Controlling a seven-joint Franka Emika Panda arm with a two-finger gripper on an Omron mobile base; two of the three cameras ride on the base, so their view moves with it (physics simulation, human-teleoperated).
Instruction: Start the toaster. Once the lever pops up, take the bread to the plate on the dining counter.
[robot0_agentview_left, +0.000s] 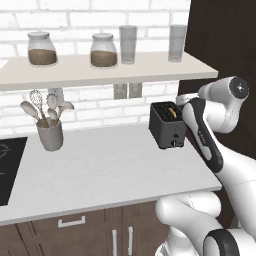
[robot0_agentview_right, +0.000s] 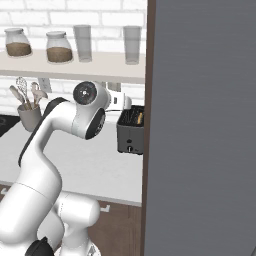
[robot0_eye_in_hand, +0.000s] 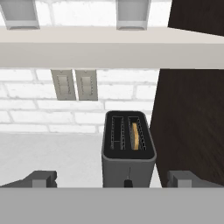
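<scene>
The toaster (robot0_eye_in_hand: 128, 151) slots run away from the camera — the bread (robot0_eye_in_hand: 136, 135) stands in the right one; the gripper (robot0_eye_in_hand: 111, 178) is wide, holding nothing.

No readable text, labels, brands or numbers anywhere I can see. I checked the small boxy dark-grey two-slot toaster (robot0_eye_in_hand: 128, 151): its front face is blank, with just a knob and a lever slot. The two lidded glass jars of brown contents (robot0_agentview_left: 41, 48) on the pale wall shelf (robot0_agentview_left: 100, 70) carry no labels, and neither do the two clear glass tumblers (robot0_agentview_left: 128, 44). The pair of beige wall switch plates (robot0_eye_in_hand: 74, 84) is plain. The black cooktop (robot0_agentview_left: 7, 170) at the left shows faint pale ring markings, but no characters I can make out.
</scene>
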